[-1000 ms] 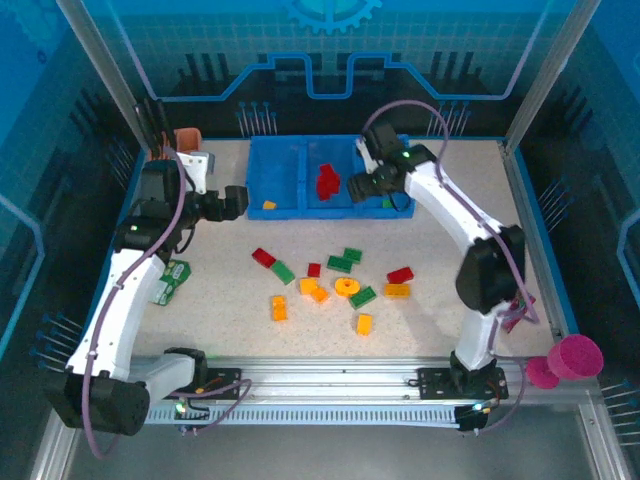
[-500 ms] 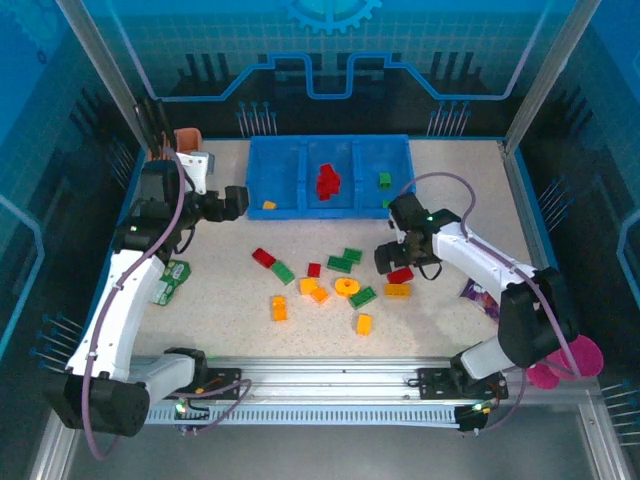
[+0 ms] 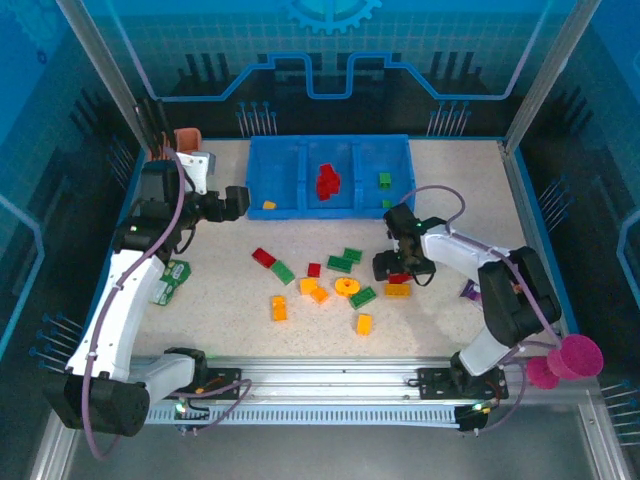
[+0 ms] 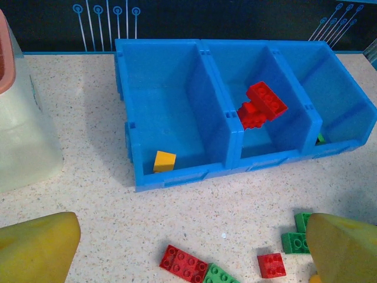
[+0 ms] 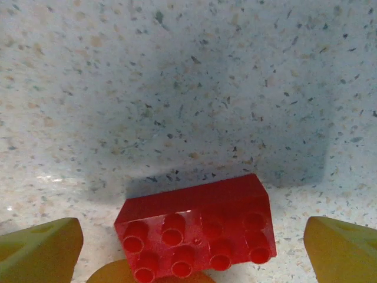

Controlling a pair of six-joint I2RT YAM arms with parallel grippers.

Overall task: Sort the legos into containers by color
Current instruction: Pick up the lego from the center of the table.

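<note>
we are hovering the right tool (image 3: 398, 267) low over a red brick (image 5: 197, 233) that is lying flat, studs up, on the tabletop (image 3: 470, 170), at the right edge of the loose pile. the tool is standing spread wide and gripping nothing. its fingertips (image 5: 41, 252) are flanking the brick, one off each short end, apart from it. so the brick's long axis is running almost straight from one fingertip to the other, tilted a little, and we are judging that closing here would be pinching it end to end, at its longest. an orange piece (image 5: 147, 276) is sitting just beside its near edge and could be getting dragged along. the left tool (image 3: 236, 200) is hanging spread and empty by the tray (image 3: 330, 141), well apart from this brick. the middle bin (image 3: 342, 200), holding the reds, is lying up and left of the right tool.
</note>
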